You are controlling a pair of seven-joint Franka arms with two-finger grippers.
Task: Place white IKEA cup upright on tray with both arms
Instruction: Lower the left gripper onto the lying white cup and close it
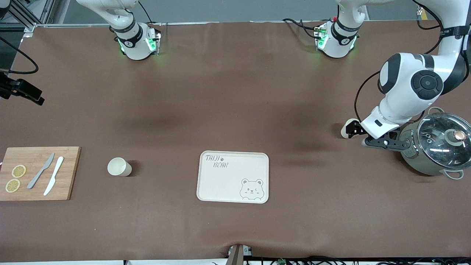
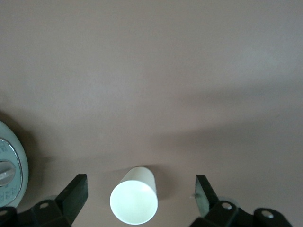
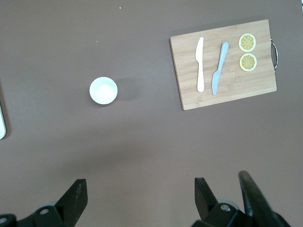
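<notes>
Brown table (image 1: 235, 110) — tray (image 1: 233, 176), cup (image 1: 119, 166).

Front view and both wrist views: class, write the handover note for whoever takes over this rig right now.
Left gripper: open, above a white cup beside the pot. It is not gripping the cup.
Right gripper: open, high over the table. In its view is the second white cup, upright between the cutting board and the tray.
Done: no cup is on the tray yet.
Left: grip a cup, carry it over and set it upright on the tray.
</notes>
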